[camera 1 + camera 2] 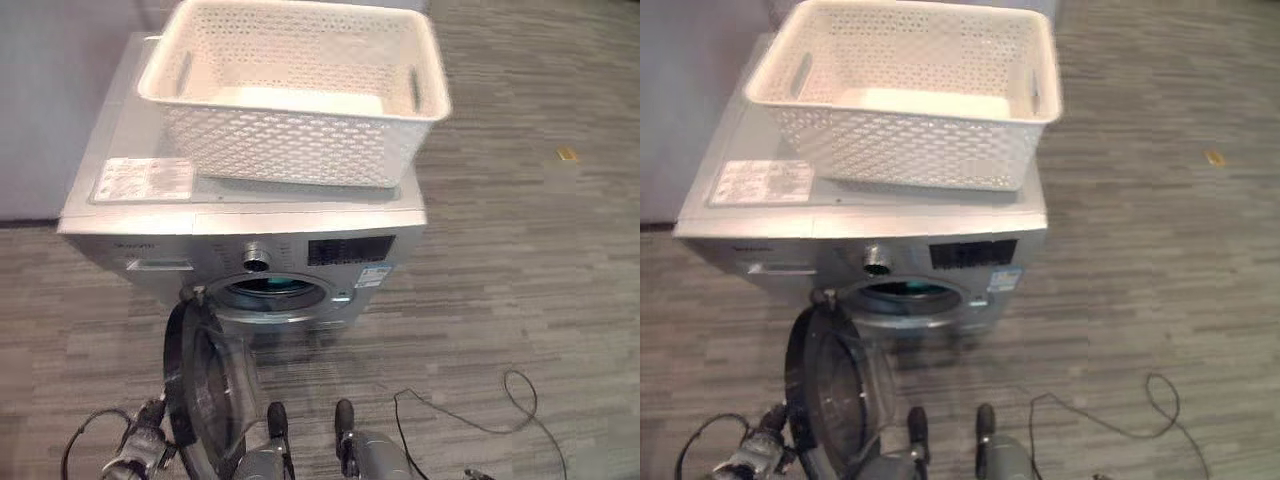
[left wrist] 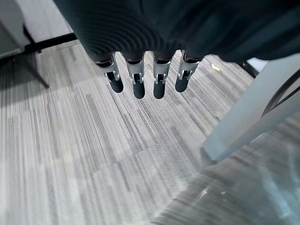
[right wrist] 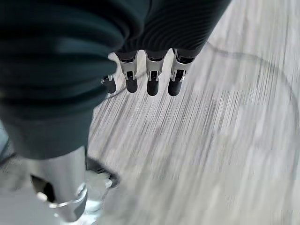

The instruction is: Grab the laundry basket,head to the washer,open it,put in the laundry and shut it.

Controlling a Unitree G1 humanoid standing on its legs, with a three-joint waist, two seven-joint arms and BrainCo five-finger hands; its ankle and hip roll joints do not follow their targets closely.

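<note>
The washer (image 1: pixel 250 215) is standing on the grey striped floor (image 1: pixel 520 260) with its round door (image 1: pixel 195 385) swinging wide open on the robot's left, the drum mouth (image 1: pixel 268 292) showing dark behind it. The white laundry basket (image 1: pixel 295 90) is sitting on the washer's top — it is looking empty, so the laundry is probably already inside, though the drum's contents are too dark to tell. Shutting the door is what seems to be remaining. The left hand (image 2: pixel 147 77) is hanging over the floor beside the door, fingers straight and gripping nothing; the right hand (image 3: pixel 150 77) is doing likewise — open, empty.
</note>
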